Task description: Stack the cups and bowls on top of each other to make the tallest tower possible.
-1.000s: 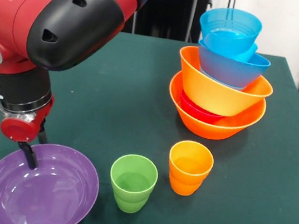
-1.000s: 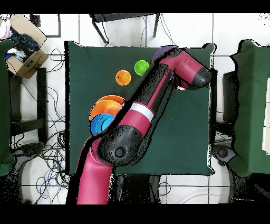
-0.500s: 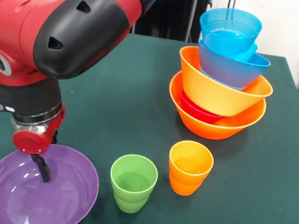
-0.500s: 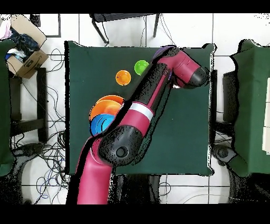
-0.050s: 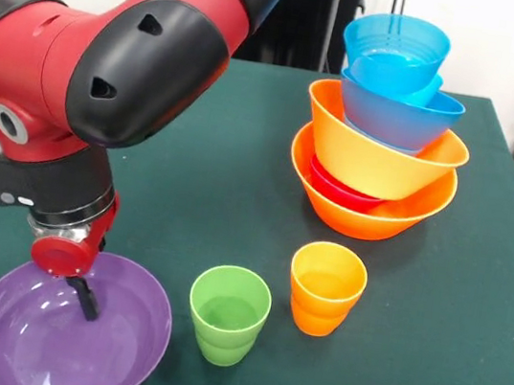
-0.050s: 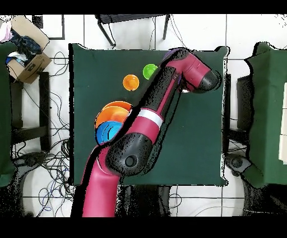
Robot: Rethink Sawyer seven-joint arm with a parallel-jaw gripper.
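Pincer (image 5: 84, 297) tips are seen as one dark prong reaching down inside the purple bowl (image 5: 68, 329); whether it is wide, narrow or gripping the bowl cannot be told. In the front view that bowl is placed at 7 o'clock on the green worktop (image 5: 223, 158), under the red wrist of the arm (image 5: 113, 55). Just beside it, at 6 o'clock, the green cup (image 5: 228, 314) is set upright, and the orange cup (image 5: 325, 287) is set close to it, apart. At 1 o'clock the tower (image 5: 383, 124) is found: a large orange bowl as base, a red bowl inside it, a tilted orange bowl above, then blue bowls nested on top. In the overhead view the purple bowl is almost wholly covered by the arm (image 6: 168, 95).
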